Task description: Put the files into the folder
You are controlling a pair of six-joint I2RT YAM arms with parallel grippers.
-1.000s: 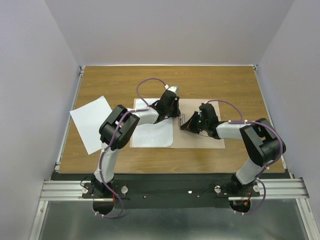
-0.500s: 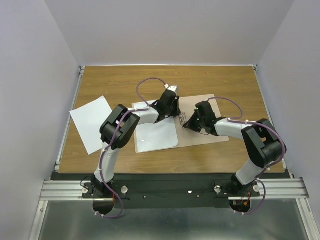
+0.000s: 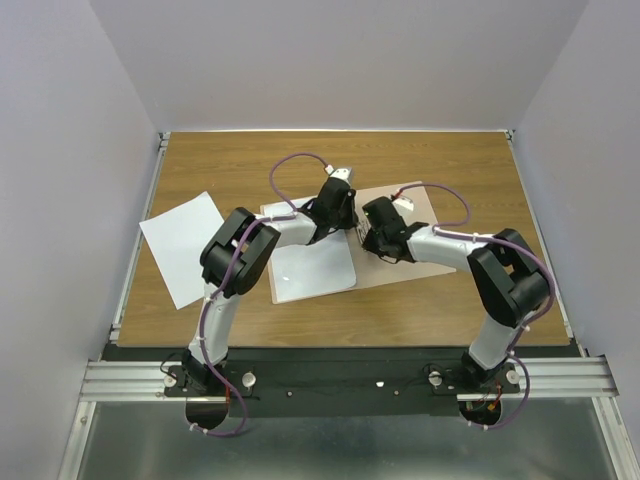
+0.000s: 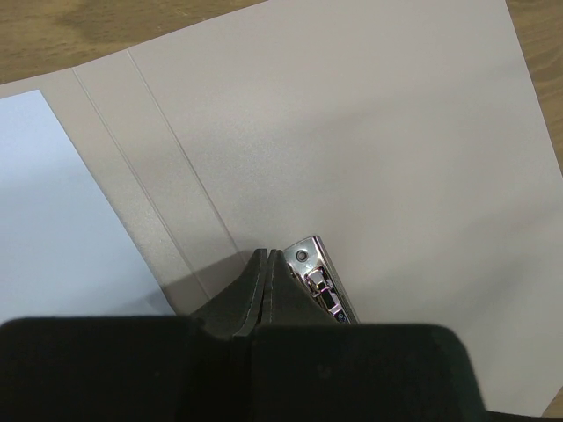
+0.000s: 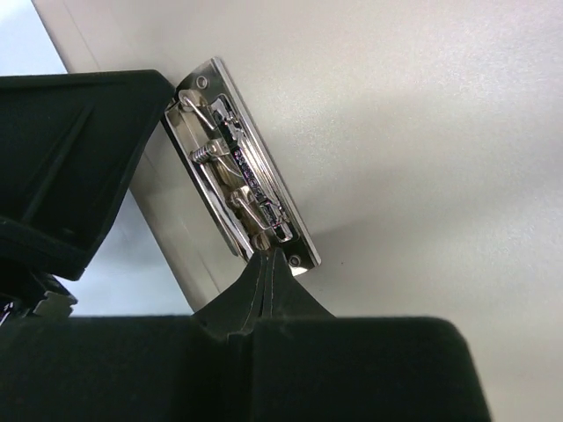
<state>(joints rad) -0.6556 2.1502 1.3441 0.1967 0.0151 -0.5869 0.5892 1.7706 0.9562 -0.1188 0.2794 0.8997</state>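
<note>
Folder (image 3: 400, 272) open on the tabletop (image 3: 480, 170), one sheet (image 3: 312, 272) on its left leaf, the other sheet (image 3: 185, 245) well left of it. Left end effector (image 4: 266, 264) and right end effector (image 5: 268, 264), both pinched closed and empty, press at opposite ends of the folder's clip (image 5: 242, 189), probably pinning it flat.

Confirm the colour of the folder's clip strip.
The clip strip is shiny silver metal; right wrist view shows it best.

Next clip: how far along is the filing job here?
Done: the tan cardboard folder lies open, with one white paper sheet resting on its left leaf. In hand: the left gripper and right gripper, jaws shut, sit at opposite ends of the metal clip strip at the fold. Left: the second white paper sheet lies on the wooden table, outside the folder.
</note>
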